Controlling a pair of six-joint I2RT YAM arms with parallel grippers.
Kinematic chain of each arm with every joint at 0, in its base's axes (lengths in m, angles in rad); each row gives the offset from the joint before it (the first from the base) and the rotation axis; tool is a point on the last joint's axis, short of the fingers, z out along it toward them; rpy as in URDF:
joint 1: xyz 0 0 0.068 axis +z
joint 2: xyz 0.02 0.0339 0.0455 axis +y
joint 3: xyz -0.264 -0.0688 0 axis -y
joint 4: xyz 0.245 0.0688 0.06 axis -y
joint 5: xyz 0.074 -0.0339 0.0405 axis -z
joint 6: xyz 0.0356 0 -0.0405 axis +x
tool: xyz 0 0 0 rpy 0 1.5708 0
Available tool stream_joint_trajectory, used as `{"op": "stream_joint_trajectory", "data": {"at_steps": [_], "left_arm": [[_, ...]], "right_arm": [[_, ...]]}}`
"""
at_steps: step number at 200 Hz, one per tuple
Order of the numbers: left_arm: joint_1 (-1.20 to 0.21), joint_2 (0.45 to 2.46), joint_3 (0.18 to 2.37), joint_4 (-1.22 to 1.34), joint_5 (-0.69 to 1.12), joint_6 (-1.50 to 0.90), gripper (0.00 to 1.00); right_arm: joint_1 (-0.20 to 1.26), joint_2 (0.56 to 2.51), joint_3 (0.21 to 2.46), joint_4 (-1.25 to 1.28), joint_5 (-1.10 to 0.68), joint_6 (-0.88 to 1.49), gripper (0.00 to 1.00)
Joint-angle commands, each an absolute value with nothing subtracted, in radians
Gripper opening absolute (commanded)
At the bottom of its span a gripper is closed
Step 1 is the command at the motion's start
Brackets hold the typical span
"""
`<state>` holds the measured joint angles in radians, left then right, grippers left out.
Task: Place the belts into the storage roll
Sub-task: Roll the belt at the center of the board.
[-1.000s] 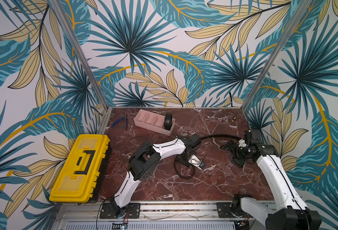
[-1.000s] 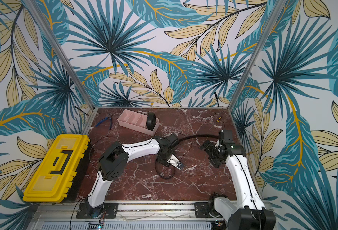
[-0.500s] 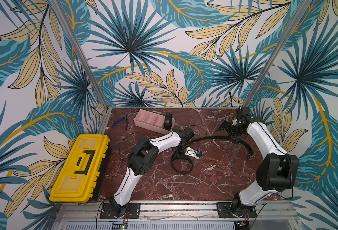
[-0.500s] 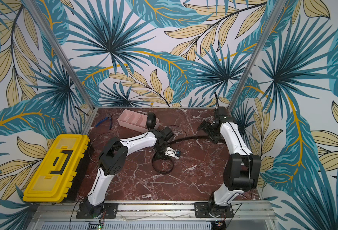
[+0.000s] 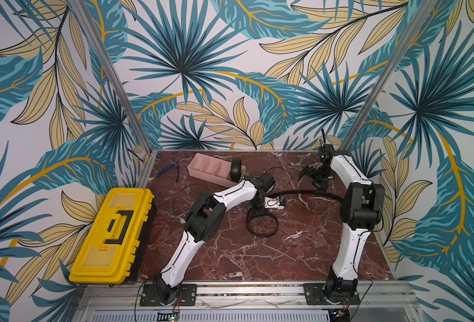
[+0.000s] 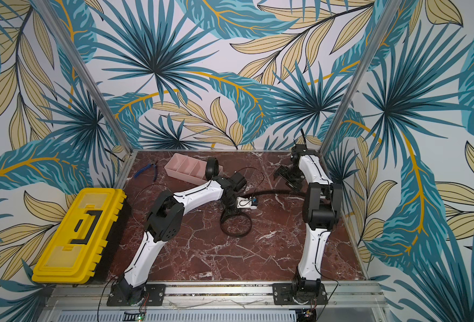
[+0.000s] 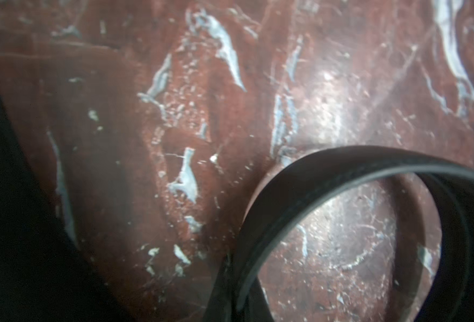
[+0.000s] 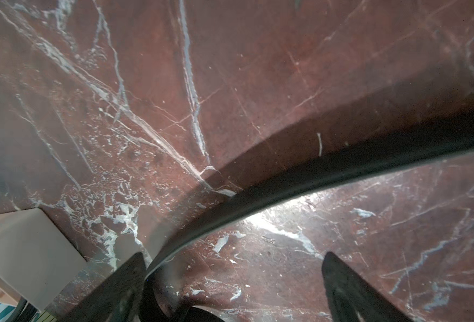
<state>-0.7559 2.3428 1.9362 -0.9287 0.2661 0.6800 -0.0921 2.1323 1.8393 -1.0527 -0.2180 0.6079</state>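
Top views, pink divider tray (image 5: 207, 178): near the far edge of the marble table (image 5: 230, 259); in both top views a coiled belt (image 6: 212, 168) stands on edge in the end compartment on the robot's right; the other three compartments look bare.
Top views, loose belt (image 5: 302, 192): on the table, outside the tray; one slack loop lies in front of the left arm (image 5: 230, 195); a long tail runs toward the right arm (image 5: 347, 172).
Top views, left claw (image 5: 256, 213): pointed down where loop and tail meet; clenched, by all appearance on the loose belt.
Top views, right claw (image 6: 287, 177): released and empty, over the tail.
Top views, risk: the slack loop looks wider than a compartment, so carried as it is it would likely straddle the walls; the trailing tail could sweep the tray, topple the standing coil or shove the tray aside; the left arm lies close to the tray's near corner and could clip it.
Left wrist, loose belt (image 7: 341, 164): the loop stands on edge, doubled along one side; the claw's fingers are not clear here.
Left wrist, risk: a stiff strap pinched at one spot may spring wider or twist out of the grip when lifted.
Right wrist, right claw (image 8: 233, 255): fingers (image 8: 129, 278) spread wide; the loose belt (image 8: 369, 159) passes just beside one finger, not midway; a tray corner (image 8: 21, 245) is near.
Right wrist, risk: closing from here may catch only the belt's edge or press it flat, so the tail slips free; a sideways reach could bump the tray.
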Motion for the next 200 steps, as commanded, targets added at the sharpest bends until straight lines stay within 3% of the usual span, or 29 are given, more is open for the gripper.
{"op": "stream_joint_trajectory", "data": {"at_steps": [1,49,97,128,171,200], "left_arm": [[-0.749,2.417,2.0,-0.932,0.269,0.537,0.0],[-0.75,2.473,2.081,-0.987,0.255,0.427,0.0],[-0.75,2.485,2.106,-1.04,0.182,0.312,0.0],[-0.752,2.501,2.138,-1.09,0.145,0.192,0.0],[-0.752,2.512,2.14,-1.144,0.099,0.045,0.0],[-0.746,2.491,2.129,-1.179,0.053,-0.097,0.0]], "right_arm": [[-0.083,2.127,1.798,-1.054,-0.227,0.66,0.97],[-0.084,2.206,1.836,-1.046,-0.208,0.692,0.92],[-0.104,2.216,1.809,-1.024,-0.13,0.706,0.79],[-0.111,2.209,1.752,-0.976,-0.098,0.707,0.62],[-0.134,2.217,1.697,-0.917,-0.065,0.727,0.62],[-0.14,2.182,1.63,-0.87,-0.089,0.767,0.49]]}}
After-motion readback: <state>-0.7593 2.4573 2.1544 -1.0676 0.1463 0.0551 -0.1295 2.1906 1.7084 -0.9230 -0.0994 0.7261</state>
